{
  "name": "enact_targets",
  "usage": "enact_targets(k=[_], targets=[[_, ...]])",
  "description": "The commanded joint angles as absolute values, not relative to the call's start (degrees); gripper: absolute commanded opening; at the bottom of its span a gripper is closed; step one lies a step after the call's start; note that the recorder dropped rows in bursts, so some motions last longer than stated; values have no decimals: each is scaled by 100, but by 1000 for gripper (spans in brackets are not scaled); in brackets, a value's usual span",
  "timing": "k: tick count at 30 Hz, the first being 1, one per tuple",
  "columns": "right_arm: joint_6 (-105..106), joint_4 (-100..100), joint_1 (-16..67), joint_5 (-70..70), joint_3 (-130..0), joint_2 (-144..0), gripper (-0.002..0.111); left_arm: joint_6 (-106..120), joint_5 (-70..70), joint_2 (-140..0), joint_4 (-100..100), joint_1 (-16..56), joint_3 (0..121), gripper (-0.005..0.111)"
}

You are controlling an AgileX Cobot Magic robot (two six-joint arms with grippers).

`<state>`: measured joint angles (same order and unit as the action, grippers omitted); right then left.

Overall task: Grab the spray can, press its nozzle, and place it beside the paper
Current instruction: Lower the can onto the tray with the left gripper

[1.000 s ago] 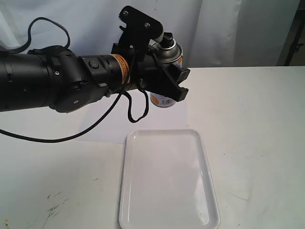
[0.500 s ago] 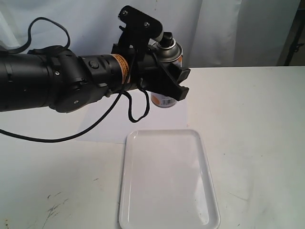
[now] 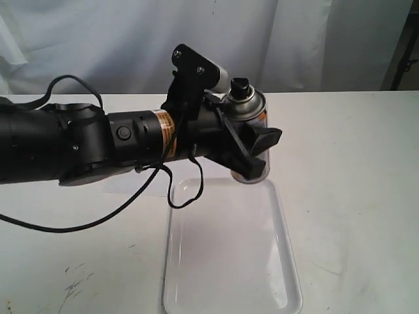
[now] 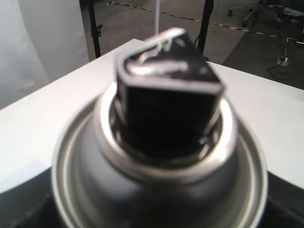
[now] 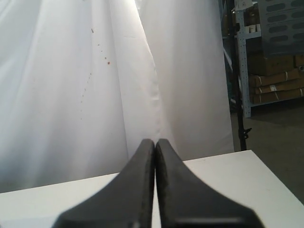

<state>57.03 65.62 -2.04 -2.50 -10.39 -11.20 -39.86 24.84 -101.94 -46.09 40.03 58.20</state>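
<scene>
White curtains hang behind a white desk (image 3: 353,163). Just above the middle of the exterior frame, the spray can (image 3: 251,108) stands nearly upright, its lower end over the far rim of a glossy white tray (image 3: 229,261). I cannot tell whether it touches that rim. The black nozzle (image 3: 239,86) tops its domed silver shoulder. In the left wrist view, the nozzle (image 4: 166,90) and the can's dome (image 4: 156,190) fill the frame, blurred. The left fingers (image 3: 262,140) are clamped around the can's body, one black finger crossing its front, the black arm reaching in from the left edge. Under that arm, left of the tray, a strip of the paper (image 3: 124,188) shows. The right fingers (image 5: 152,145) are pressed together with nothing between them.
</scene>
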Motion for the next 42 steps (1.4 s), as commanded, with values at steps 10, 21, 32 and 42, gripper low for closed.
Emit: enact_targets(k=[10, 21, 32, 42], targets=[[5585, 6535, -236, -215, -1026, -1088, 0, -4710, 2958, -10393, -5725, 3981, 5416, 0], [5585, 6535, -236, -215, -1026, -1088, 0, -4775, 3171, -11044, -5908, 3981, 5416, 0], [5570, 6535, -236, -215, -1026, -1088, 0, -4563, 3362, -11189, -6182, 3981, 5428, 0], [5571, 6535, -236, -204, -1026, -1088, 0, -4190, 3339, -11226, -6182, 3981, 5428, 6]])
